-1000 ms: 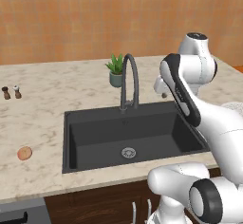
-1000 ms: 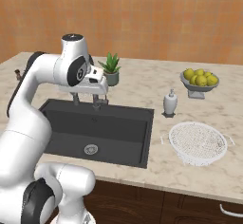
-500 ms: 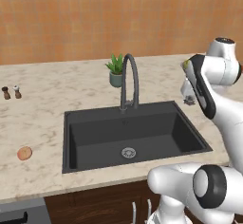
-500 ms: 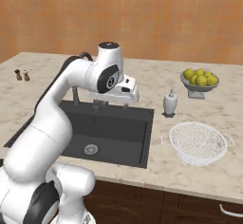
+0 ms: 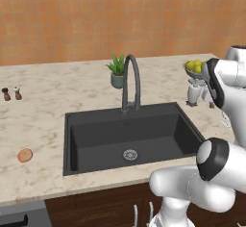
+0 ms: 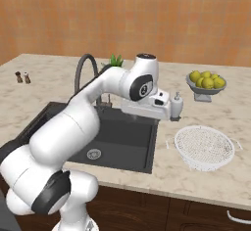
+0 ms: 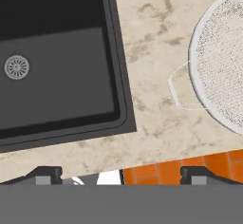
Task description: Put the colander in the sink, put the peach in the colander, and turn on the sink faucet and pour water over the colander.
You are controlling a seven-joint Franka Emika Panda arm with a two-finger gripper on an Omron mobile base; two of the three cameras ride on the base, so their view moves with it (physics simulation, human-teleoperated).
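Observation:
The white mesh colander (image 6: 203, 147) sits on the counter right of the sink (image 6: 122, 127); its rim and one handle also show at the right of the hand view, colander (image 7: 220, 61). My gripper (image 7: 121, 174) hangs open and holds nothing, above the counter strip between the sink's right edge (image 7: 118, 76) and the colander. The peach (image 5: 25, 155) lies on the counter left of the sink (image 5: 129, 134). The dark arched faucet (image 5: 131, 82) stands behind the basin, with no water running. A round drain (image 7: 16, 67) shows in the basin floor.
A grey pedestal bowl of yellow-green fruit (image 6: 206, 83) and a soap dispenser (image 6: 176, 105) stand behind the colander. A potted plant (image 5: 116, 72) is beside the faucet. Two small shakers (image 5: 12, 94) stand at the far left.
My arm has swung right, from over the back of the sink to the counter strip beside the colander. The colander, the peach and the faucet have not moved.

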